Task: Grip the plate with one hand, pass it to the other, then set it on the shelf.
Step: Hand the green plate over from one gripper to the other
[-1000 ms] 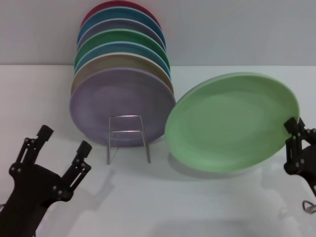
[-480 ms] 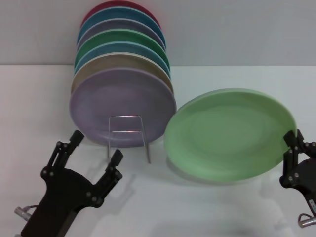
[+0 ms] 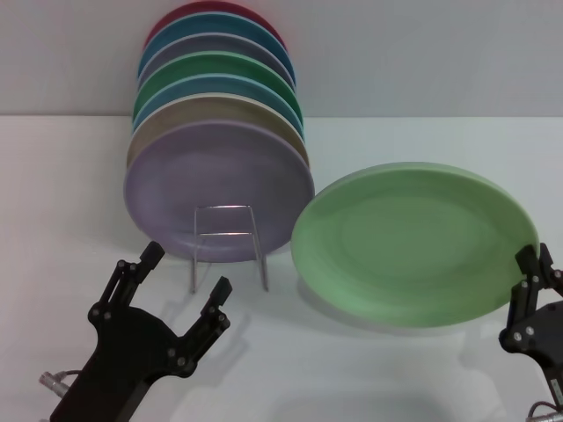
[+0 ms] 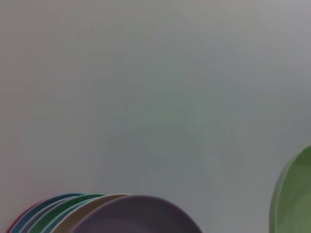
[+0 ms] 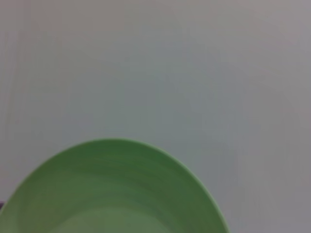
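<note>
Plate: the pale green plate (image 3: pixel 413 242) is being held up off the desk (image 3: pixel 352 369), tilted with its face toward the camera, just to the right of the rack and near the lilac plate's edge, apart from it as far as can be judged.

Right claw: the right claw (image 3: pixel 534 286) is being kept clamped on the plate's lower right rim, fingers pinching the edge; nothing else is being touched by it.

Left claw: the left claw (image 3: pixel 183 274) is being carried wide open in front of the rack, empty, with its fingers pointing up toward the lilac plate and well short of the green plate.

Rack: the chrome wire rack (image 3: pixel 227 242) is being loaded from behind with a row of coloured plates, the lilac plate (image 3: pixel 215 189) standing frontmost; the small front loop is being left free.

Step in hand: the handover is judged to be getting set up, with the plate not yet shared between both claws.

Doing it well: the open claw is best brought onto the plate's free left rim, clear of the rack wire and the lilac plate, and closed fully before the right grip is let go; the plate is best kept steady meanwhile.
</note>
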`<state>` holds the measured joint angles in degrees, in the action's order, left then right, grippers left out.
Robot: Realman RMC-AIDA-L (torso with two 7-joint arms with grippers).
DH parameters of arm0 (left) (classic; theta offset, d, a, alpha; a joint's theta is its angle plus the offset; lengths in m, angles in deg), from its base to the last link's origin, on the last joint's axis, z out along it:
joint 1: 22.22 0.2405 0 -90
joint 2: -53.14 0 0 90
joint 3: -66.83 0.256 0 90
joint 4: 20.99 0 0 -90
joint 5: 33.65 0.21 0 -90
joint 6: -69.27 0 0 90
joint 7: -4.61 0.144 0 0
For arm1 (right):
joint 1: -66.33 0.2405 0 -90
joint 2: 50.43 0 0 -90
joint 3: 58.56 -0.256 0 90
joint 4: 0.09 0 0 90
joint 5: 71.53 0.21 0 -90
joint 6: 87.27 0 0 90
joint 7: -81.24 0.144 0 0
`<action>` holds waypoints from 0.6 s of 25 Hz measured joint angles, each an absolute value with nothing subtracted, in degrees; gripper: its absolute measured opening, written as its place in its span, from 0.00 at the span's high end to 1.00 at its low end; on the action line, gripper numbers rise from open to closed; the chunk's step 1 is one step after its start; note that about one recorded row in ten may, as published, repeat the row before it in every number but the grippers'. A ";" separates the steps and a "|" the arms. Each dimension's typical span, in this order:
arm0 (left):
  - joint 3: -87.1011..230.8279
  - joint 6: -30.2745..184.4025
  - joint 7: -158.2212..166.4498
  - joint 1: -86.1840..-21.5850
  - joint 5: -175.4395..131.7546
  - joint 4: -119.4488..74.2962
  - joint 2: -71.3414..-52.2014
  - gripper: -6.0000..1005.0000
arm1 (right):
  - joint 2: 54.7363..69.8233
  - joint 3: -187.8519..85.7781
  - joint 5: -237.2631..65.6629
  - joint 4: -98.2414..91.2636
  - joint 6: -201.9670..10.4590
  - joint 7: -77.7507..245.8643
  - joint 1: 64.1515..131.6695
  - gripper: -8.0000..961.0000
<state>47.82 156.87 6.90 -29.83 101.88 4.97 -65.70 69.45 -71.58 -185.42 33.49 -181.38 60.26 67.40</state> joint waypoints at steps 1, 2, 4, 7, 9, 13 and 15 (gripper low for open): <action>47.82 156.87 6.90 -29.83 101.88 4.97 -65.70 0.15 | 69.45 -71.58 -185.42 33.49 -181.38 60.26 67.40 0.97; 47.82 156.67 6.90 -29.86 101.88 5.13 -65.69 0.15 | 69.45 -70.62 -184.52 33.91 -181.58 59.51 67.37 0.97; 47.81 155.94 6.91 -29.91 101.82 5.95 -65.64 0.15 | 69.45 -69.34 -183.38 35.00 -181.72 57.68 66.93 0.97; 47.79 154.92 6.98 -29.96 101.82 7.10 -65.60 0.15 | 69.45 -69.15 -183.18 35.58 -181.78 57.17 66.52 0.97; 47.79 154.48 7.08 -30.01 101.87 7.26 -65.61 0.15 | 69.45 -69.15 -183.17 35.79 -181.78 56.76 66.50 0.97; 47.76 153.23 7.13 -30.03 101.88 8.09 -65.60 0.15 | 69.45 -69.12 -183.14 36.60 -181.78 54.24 66.62 0.97; 47.86 152.72 7.16 -30.18 101.88 8.17 -65.63 0.15 | 69.45 -69.11 -183.12 36.70 -181.47 53.66 66.93 0.97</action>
<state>47.86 152.72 7.16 -30.18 101.88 8.17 -65.63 69.45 -69.11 -183.12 36.70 -181.47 53.66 66.93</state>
